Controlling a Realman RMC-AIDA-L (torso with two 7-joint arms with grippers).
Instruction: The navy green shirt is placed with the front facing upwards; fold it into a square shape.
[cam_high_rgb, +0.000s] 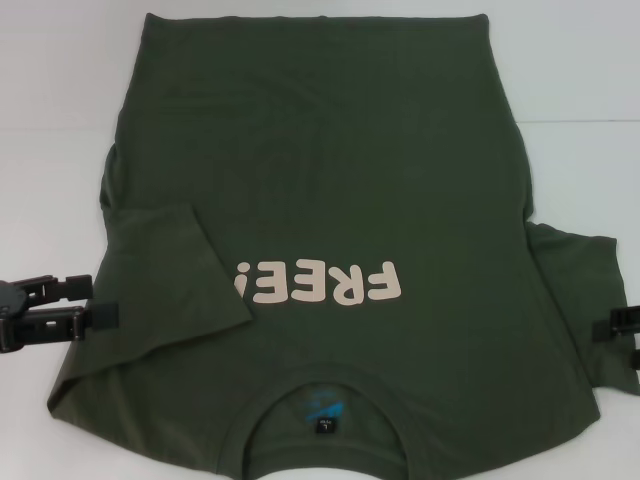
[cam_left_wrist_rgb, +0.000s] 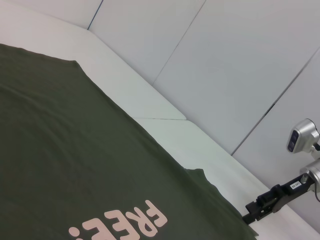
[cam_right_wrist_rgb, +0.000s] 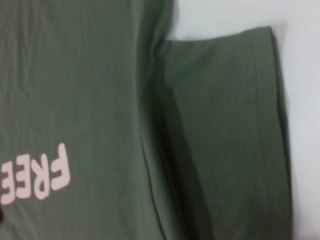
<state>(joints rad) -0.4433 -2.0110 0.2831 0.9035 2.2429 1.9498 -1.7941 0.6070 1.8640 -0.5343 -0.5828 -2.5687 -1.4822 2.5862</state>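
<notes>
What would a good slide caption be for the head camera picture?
Green shirt lies front-up, left sleeve folded inward, with left gripper and right gripper at its sides.

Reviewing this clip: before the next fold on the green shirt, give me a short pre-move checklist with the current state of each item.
1. Navy green shirt front up, "FREE!" lettering showing: ok.
2. Sleeve on the robot's left folded in over the body: ok.
3. Sleeve on the robot's right folded in: not ok, it lies spread out on the table.
4. Left tool off the cloth, at the shirt's left edge: ok; fingers look parted, holding nothing.
5. Right tool beside the right sleeve: ok for position; open or shut: cannot tell.
6. Collar flat, nearest the robot: ok.
</notes>
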